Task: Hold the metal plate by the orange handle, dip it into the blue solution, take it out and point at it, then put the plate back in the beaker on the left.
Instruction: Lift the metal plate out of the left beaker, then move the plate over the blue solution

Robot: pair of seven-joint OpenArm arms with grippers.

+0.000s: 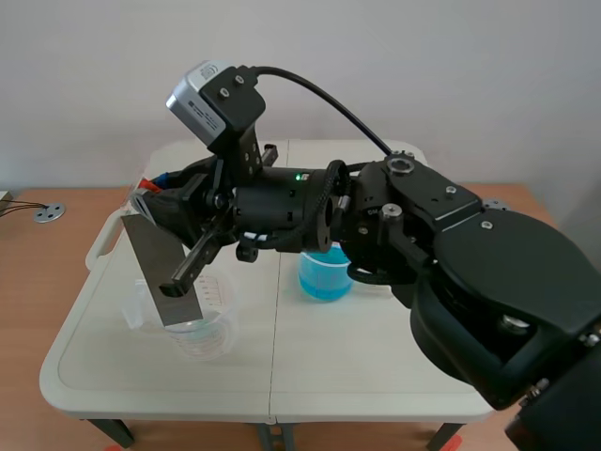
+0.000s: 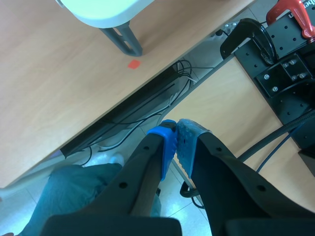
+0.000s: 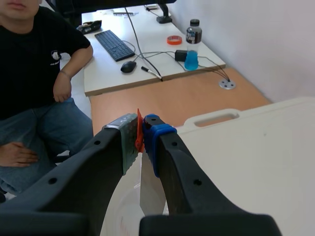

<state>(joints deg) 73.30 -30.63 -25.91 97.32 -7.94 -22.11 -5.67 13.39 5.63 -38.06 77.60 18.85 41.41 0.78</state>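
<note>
The right end effector point(image 3: 140, 132) is pinching the orange handle point(image 3: 139, 127) of the metal plate point(image 1: 160, 272). The plate hangs tilted, with its lower end at the mouth of the clear beaker point(image 1: 211, 334) near the left edge of the bench point(image 1: 376, 376). The blue solution beaker point(image 1: 325, 274) stands near the bench's middle. The left end effector point(image 2: 174, 140) is pressed together on nothing.

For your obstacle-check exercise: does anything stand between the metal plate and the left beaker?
Nothing visible does. The right claw holds the metal plate over the clear beaker, lower end at its mouth.
</note>
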